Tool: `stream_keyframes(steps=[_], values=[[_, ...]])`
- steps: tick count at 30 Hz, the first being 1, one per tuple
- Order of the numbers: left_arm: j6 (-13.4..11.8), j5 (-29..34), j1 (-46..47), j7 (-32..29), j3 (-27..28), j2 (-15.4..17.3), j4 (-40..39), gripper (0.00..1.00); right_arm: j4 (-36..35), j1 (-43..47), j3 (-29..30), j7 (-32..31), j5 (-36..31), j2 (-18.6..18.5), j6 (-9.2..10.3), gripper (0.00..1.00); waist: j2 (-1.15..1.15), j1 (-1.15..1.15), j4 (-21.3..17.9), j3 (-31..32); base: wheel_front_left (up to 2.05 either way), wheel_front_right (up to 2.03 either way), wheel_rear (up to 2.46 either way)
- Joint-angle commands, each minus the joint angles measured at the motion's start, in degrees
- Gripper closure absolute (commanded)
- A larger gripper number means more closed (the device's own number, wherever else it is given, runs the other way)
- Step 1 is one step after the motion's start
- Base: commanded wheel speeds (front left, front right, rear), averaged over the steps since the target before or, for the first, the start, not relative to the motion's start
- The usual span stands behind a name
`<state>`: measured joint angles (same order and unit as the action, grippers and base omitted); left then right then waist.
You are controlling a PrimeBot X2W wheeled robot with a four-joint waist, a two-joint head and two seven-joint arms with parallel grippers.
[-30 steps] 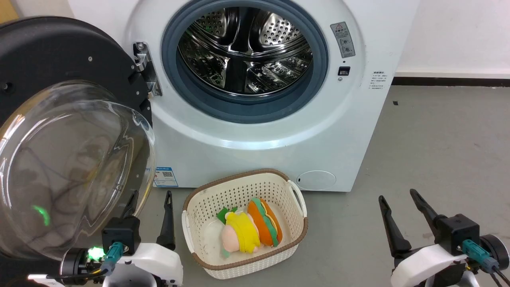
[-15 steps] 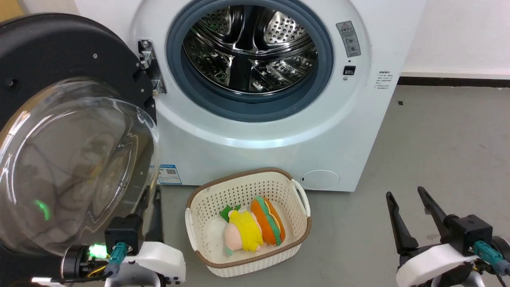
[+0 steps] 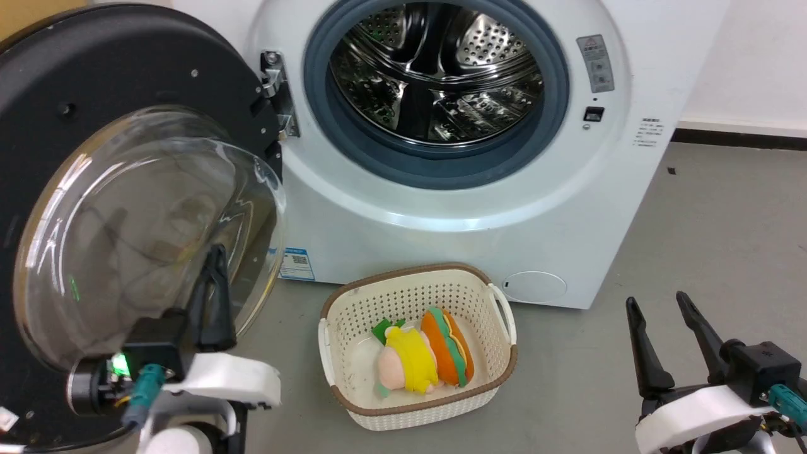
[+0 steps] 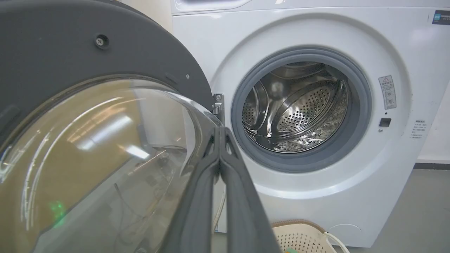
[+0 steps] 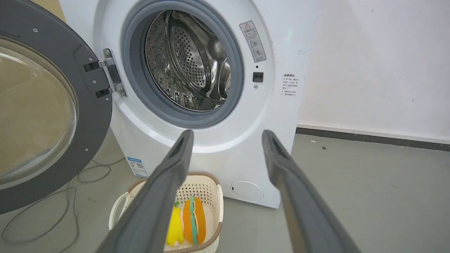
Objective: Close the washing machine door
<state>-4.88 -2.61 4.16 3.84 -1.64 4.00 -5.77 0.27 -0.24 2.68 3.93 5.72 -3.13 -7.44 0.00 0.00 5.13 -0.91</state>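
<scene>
Door status: washing machine door (image 3: 126, 94) hangs wide open on its hinge (image 3: 277, 94), swung out to the left side of the washing machine (image 3: 454, 233), inner face with the bulging glass bowl (image 3: 145, 233) turned toward the head camera. Drum (image 3: 441, 69) is exposed inside the grey gasket (image 3: 548, 120); no laundry visible in it. Left pincer (image 3: 217, 252) is pressed together, fingers flat against each other with nothing pinched. In the head view it overlaps the lower right edge of the glass bowl. In the left wrist view its tips (image 4: 219, 129) line up with the bowl's edge, just below the hinge. Cannot tell whether it touches the glass or sits just in front. Right pincer (image 3: 656, 301) is spread wide and empty, low at the right over the grey floor (image 3: 693, 221), well apart from the machine. In the right wrist view its fingers (image 5: 165, 182) frame the machine's lower front. Cream perforated basket (image 3: 403, 271) sits on the floor just in front of the machine, below the opening. It holds a hamburger plush (image 3: 447, 345) and a yellow-and-pink plush (image 3: 406, 360), side by side and touching. Blue label (image 3: 296, 263) is low on the machine front, beside the bowl's edge.
</scene>
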Motion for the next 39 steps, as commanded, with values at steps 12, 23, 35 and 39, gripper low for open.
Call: stream_keyframes(steps=[12,23,35,39], values=[[3.99,-3.73,7.39,1.87,6.51,0.15,-4.89,1.00,0.78,0.23,1.56,1.79,2.73,0.09,-0.02,0.00,0.00,0.00,4.44,-0.59,0.00,0.00,0.00],[7.69,-8.49,14.78,3.19,15.19,1.12,-5.04,1.00,1.88,0.12,2.26,3.11,4.58,0.12,-0.02,0.00,0.00,0.00,7.99,-1.33,0.00,0.00,0.00],[8.87,-18.10,20.31,3.04,23.58,7.41,1.46,1.00,3.26,0.15,3.27,4.54,6.38,0.14,-0.03,0.00,0.00,0.00,11.07,-2.73,0.00,0.00,0.00],[8.84,-21.19,22.04,1.74,26.74,9.72,4.99,1.00,4.21,0.07,3.31,5.02,6.97,0.15,-0.03,0.00,0.00,0.00,11.90,-3.23,0.00,0.00,0.00]])
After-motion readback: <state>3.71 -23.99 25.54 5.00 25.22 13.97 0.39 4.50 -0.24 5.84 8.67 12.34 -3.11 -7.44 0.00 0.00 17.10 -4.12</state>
